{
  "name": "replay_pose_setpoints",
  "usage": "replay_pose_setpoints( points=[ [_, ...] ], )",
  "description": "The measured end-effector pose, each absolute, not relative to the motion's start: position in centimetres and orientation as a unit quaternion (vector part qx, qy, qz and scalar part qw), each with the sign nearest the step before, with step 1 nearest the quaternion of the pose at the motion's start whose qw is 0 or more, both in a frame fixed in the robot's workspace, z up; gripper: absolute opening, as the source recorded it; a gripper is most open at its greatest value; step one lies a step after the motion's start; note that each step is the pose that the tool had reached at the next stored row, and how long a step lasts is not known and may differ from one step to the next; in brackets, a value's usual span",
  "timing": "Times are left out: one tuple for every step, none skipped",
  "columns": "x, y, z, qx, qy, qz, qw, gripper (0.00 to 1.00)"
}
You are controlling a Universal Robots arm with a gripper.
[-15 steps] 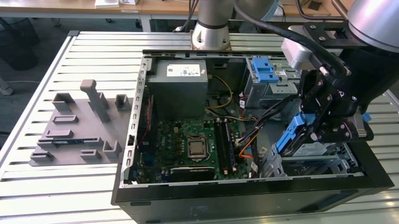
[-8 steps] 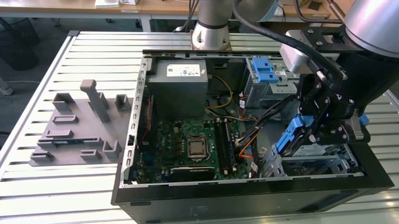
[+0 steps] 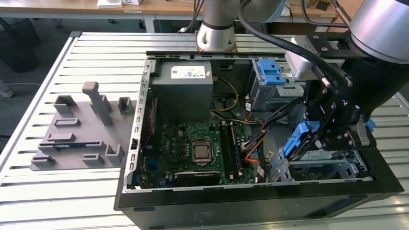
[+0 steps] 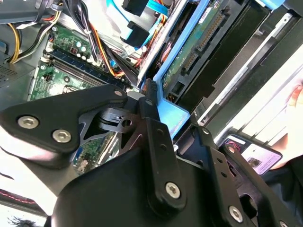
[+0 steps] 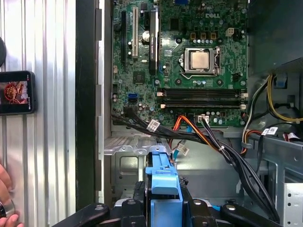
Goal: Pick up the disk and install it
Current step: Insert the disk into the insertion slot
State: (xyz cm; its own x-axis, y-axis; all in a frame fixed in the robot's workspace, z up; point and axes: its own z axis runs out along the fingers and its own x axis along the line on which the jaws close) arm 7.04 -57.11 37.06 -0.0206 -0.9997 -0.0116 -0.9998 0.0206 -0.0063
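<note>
The gripper [image 3: 326, 139] is lowered into the open computer case [image 3: 255, 201] at the exterior view's right, clenched on the disk [image 3: 300, 139], which it holds on edge by its blue plastic carrier. In the first wrist view the carrier's blue end [image 5: 163, 189] sits squeezed between the black fingers [image 5: 194, 210]. The second wrist view shows the disk's underside, green circuit board and connector [image 4: 199, 42], tilted over the drive bay. It appears partly entered into the grey metal cage [image 3: 332, 165], though the arm hides the seating. The motherboard [image 5: 184, 61] with its bare processor lies near, beside orange and black cables [image 5: 203, 135]. A grey fixture block [image 3: 80, 134] rests on the slatted table [image 3: 38, 191], well apart.
</note>
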Motion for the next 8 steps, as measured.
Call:
replay_pose_setpoints(
  points=[
    [7.04,-57.11,37.05,-0.700,0.714,0.002,0.006,0.37],
    [7.04,-57.12,37.05,-0.700,0.714,0.002,0.006,0.37],
    [7.04,-57.12,37.04,-0.700,0.714,0.002,0.006,0.37],
    [7.04,-57.11,37.04,-0.700,0.714,0.002,0.006,0.37],
    [7.04,-57.11,37.02,-0.700,0.714,0.002,0.006,0.37],
    [7.04,-57.11,36.97,-0.700,0.714,0.002,0.007,0.37],
    [7.04,-57.11,36.92,-0.700,0.714,0.002,0.007,0.37],
    [7.04,-57.12,36.85,-0.700,0.714,0.002,0.006,0.37]
  ],
)
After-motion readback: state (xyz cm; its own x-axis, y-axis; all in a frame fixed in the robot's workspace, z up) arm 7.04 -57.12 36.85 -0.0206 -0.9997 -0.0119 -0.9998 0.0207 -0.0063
